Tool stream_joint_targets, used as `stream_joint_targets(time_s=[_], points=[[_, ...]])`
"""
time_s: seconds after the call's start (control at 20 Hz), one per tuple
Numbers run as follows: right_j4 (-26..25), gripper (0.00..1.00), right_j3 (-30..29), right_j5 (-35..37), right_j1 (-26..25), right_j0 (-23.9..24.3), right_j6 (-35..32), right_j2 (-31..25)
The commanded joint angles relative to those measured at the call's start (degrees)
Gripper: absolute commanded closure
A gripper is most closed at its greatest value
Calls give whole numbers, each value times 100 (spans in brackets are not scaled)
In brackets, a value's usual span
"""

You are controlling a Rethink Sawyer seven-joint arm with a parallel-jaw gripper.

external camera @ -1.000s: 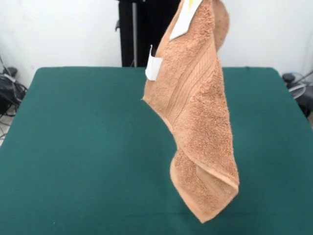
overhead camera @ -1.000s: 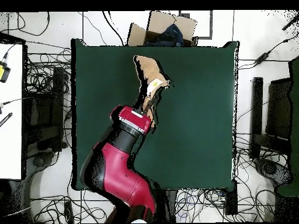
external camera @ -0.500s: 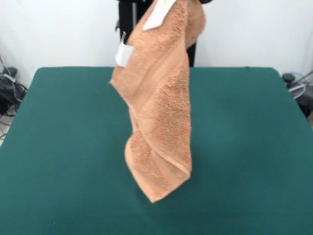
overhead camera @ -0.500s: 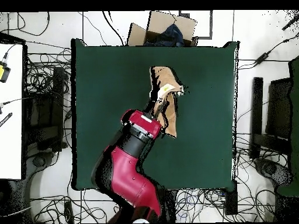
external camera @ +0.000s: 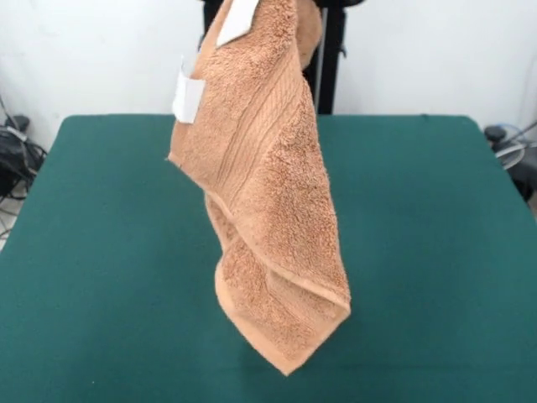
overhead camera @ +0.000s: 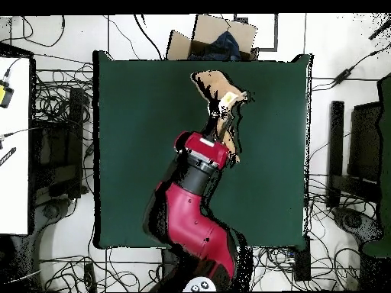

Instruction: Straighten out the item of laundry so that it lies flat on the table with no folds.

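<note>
The table point(external camera: 101, 277) spreads out below the gripper, a wide sheet of dark green cloth, bare apart from the faint shadow under the hanging towel. Its near edge runs out of the bottom of the front view. Beyond its far edge stands a white wall point(external camera: 92, 50), with a black post point(external camera: 331, 59) rising behind the towel's top and tangled cables point(external camera: 13, 155) on the floor off to either side. From overhead, a cardboard box point(overhead camera: 218, 38) sits just past the table edge farthest from the robot's base, and more cables point(overhead camera: 61, 114) ring the table.

Compared with half a second ago, the towel point(external camera: 268, 193) has swung: its lower tip now hangs lower and more to the right in the front view, the cloth has turned so its woven bands face the camera, and the white label point(external camera: 187, 98) has slid a little further left. In the overhead view the red arm point(overhead camera: 191, 217) has moved further toward the right of the picture.

The gripper point(overhead camera: 222, 134) has its fingers closed on the towel. The towel hangs straight down from it by one upper corner, clear of the table, draped in a long fold with its lowest corner just above the green cloth.
</note>
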State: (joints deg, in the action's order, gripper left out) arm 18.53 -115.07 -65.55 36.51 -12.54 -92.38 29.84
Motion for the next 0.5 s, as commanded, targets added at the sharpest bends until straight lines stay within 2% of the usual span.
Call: stream_joint_targets(time_s=[0.05, 0.3, 0.5], points=[[-252, 100, 1110, 849, -488, -332, 1647, 882], [-23, 100, 1242, 667, -1031, -669, 1675, 1409], [206, 100, 1208, 377, -1405, -736, 1336, 1514]])
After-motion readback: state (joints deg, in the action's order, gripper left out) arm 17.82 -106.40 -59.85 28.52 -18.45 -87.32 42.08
